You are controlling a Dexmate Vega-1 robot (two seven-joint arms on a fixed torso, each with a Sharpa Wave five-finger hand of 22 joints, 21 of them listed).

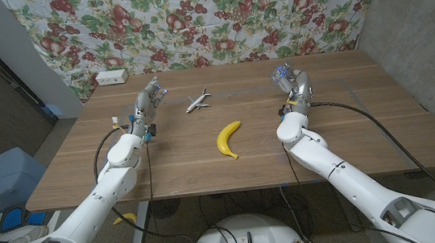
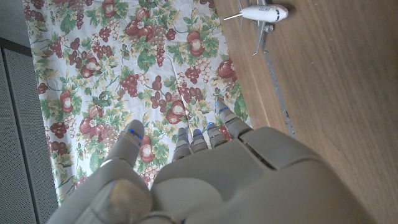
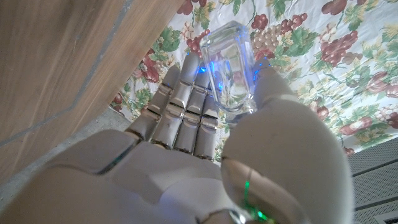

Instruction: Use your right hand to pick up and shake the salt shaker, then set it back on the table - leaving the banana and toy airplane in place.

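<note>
Shaker: clear salt shaker at right hand's fingertips
Right hand: thumb and fingers clamped around it, above table
Left hand: fingers spread, empty

One salt shaker sits between the right hand's fingers (clear glass), with one banana and one toy airplane to the right of the left hand and one white box to its back left.

Light: even, soft, overhead; your bench is evenly lit | Shadows: faint, short, under the banana | Glare: blue glow on the clear shaker | Focus: head view sharp; nearest fingers soft in your wrist views | Distortion: slight edge bowing.
</note>
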